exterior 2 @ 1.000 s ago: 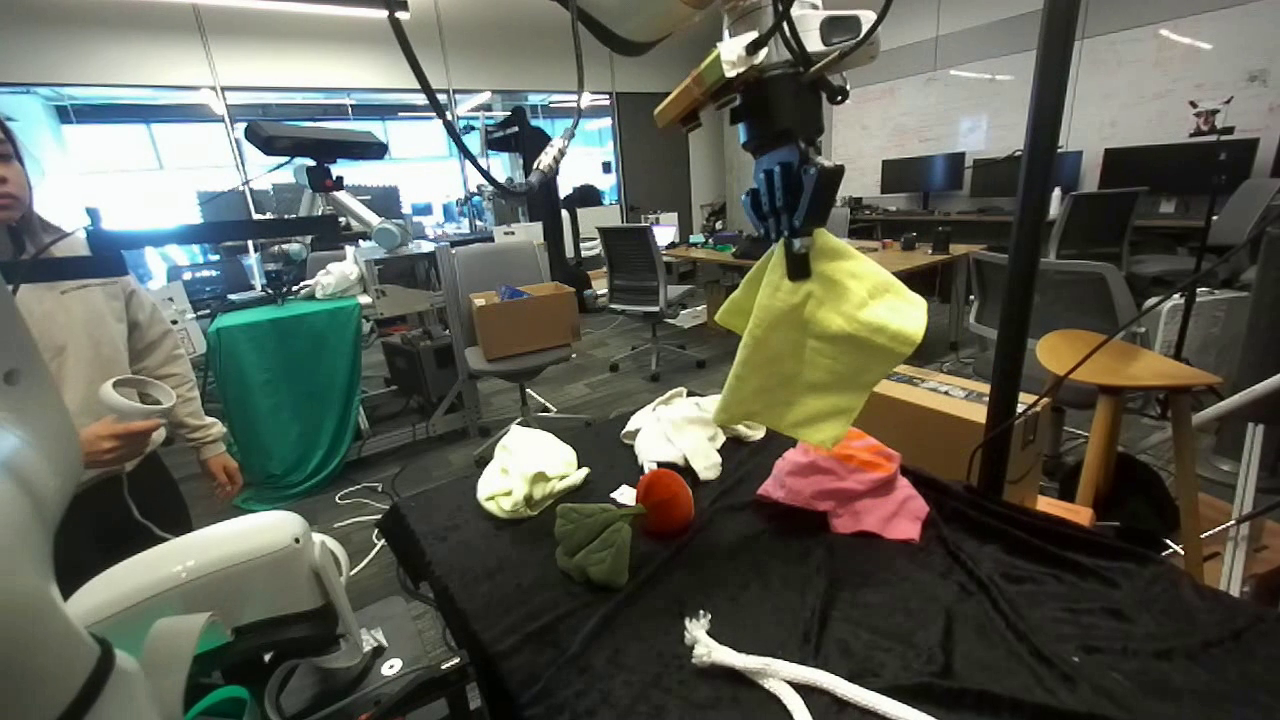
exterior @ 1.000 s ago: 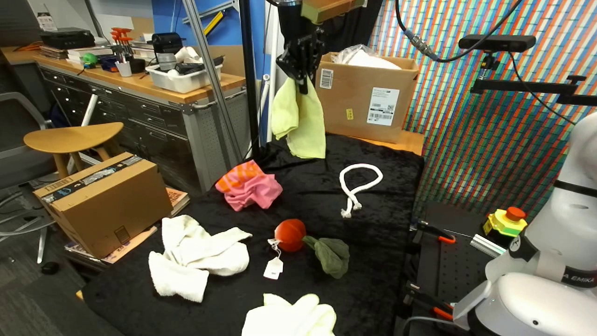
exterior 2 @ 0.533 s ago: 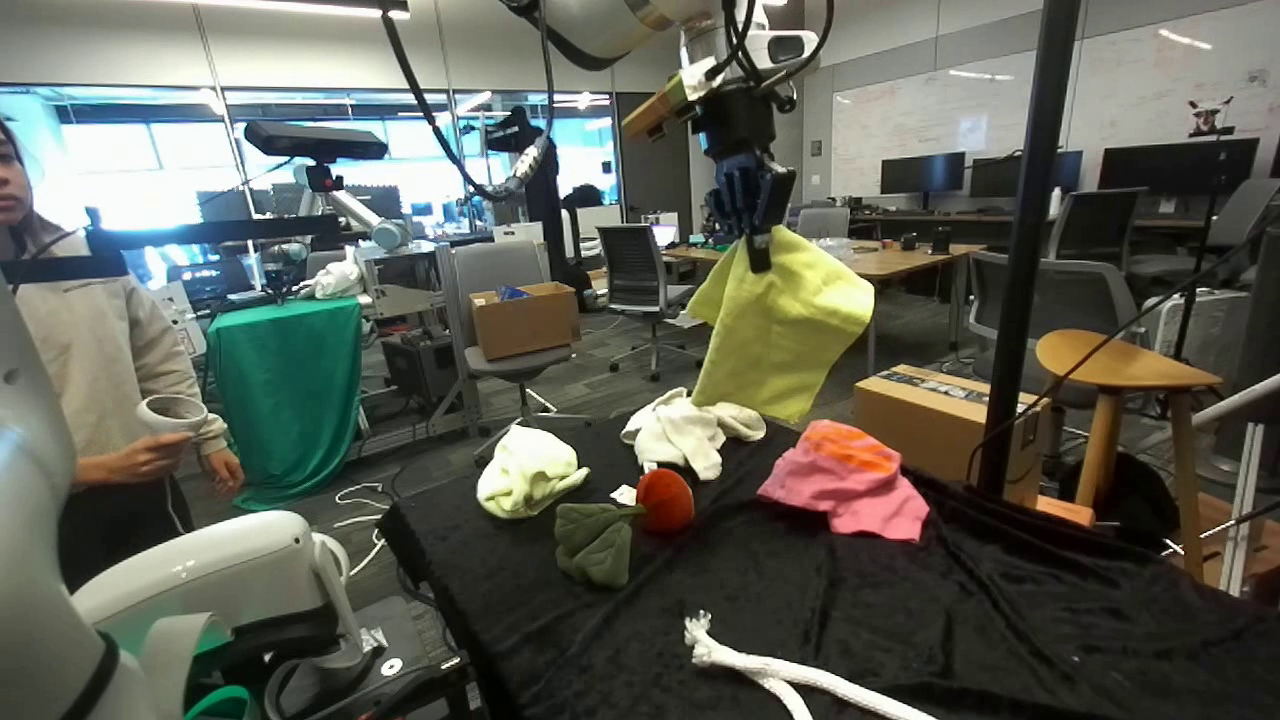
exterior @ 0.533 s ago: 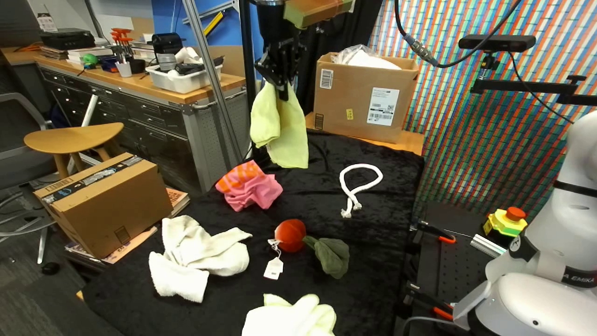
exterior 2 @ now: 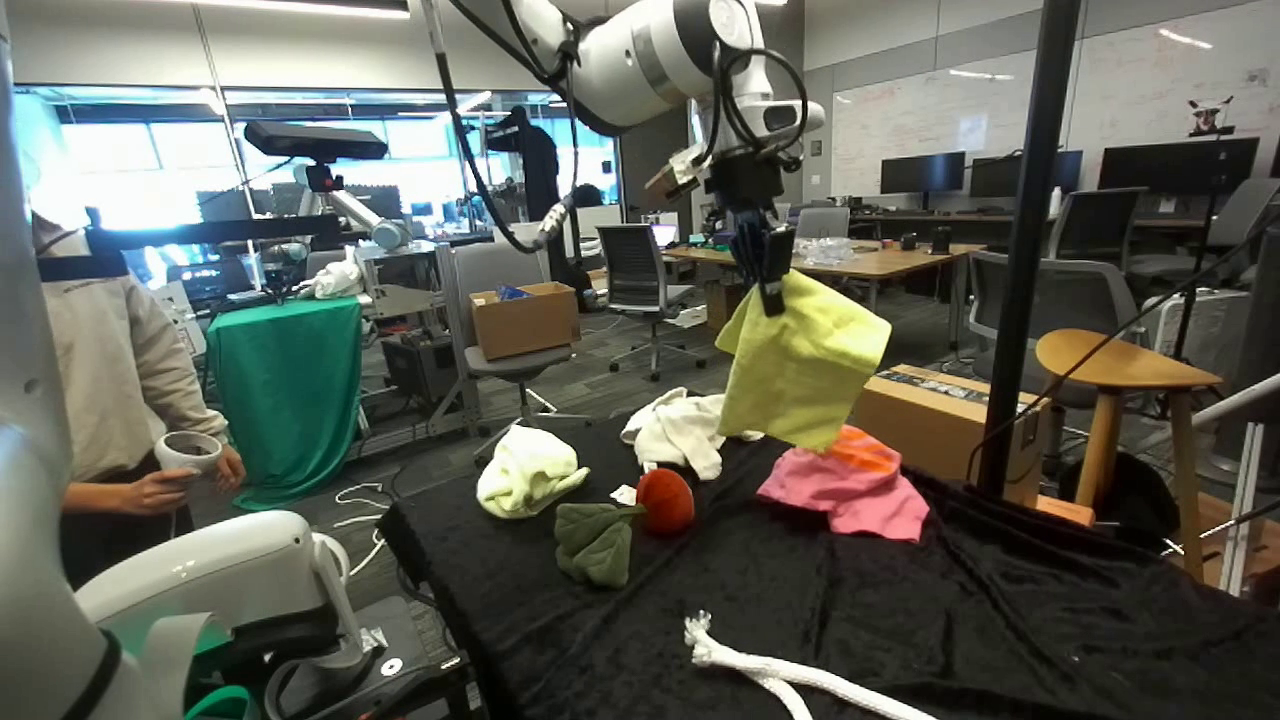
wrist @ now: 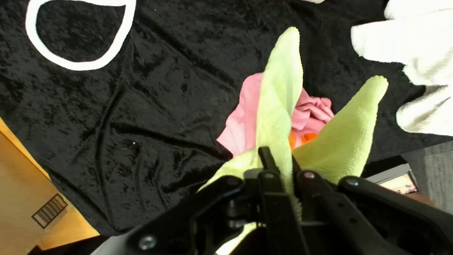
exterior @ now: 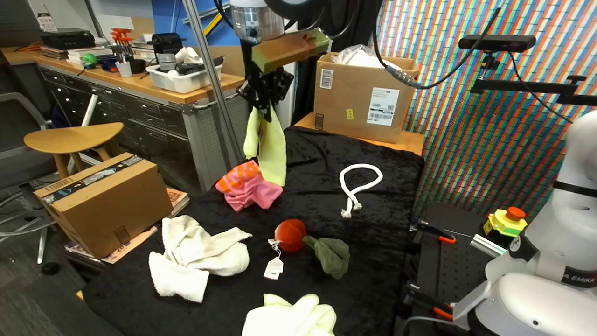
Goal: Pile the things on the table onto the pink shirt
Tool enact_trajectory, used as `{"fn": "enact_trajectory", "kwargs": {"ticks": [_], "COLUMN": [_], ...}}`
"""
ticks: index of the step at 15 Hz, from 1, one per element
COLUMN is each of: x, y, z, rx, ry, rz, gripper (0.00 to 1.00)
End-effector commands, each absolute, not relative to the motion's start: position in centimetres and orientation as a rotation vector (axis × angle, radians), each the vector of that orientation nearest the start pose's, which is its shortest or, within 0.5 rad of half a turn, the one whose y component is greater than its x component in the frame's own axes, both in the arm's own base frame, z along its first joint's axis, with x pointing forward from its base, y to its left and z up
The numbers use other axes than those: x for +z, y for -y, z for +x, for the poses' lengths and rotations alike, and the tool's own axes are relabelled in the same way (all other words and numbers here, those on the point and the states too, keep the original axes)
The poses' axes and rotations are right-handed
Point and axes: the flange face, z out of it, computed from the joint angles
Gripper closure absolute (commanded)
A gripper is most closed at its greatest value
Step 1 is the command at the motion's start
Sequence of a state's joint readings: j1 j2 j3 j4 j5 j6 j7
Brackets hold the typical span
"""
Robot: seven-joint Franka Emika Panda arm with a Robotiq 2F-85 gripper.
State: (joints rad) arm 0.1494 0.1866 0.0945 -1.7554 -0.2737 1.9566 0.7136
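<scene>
Yellow cloth is pinched by the gripper, pointed downward near the pink shirt; the arm is bent overhead.

Count: 1 gripper, 1 lime cloth, 1 pink shirt.
Others: 1 pale yellow cloth, 1 white towel heap (can't tell if one piece or more), 1 red plush vegetable with 1 paper tag, 1 white rope, 1 black table cover. Surroundings: 1 wooden stool, 1 red stop button, 1 white plastic bin, 1 person, at least 3 cardboard boxes across both exterior views.
</scene>
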Motion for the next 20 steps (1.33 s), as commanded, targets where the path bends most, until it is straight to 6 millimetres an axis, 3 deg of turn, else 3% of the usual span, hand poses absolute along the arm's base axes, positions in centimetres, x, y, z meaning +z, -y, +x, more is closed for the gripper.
{"fn": "enact_trajectory", "kwargs": {"ticks": [1,5,20], "x": [44.6,43.1,41.4], "y": [-13.3,-13.3,-12.0], "z": [62.0,62.7,65.8], "rx": [-0.271,-0.238,-0.231], "ry": [-0.793,-0.871,-1.105], "rz": [-3.264,-3.245,-3.147], "gripper": [0.92,0.92,0.89]}}
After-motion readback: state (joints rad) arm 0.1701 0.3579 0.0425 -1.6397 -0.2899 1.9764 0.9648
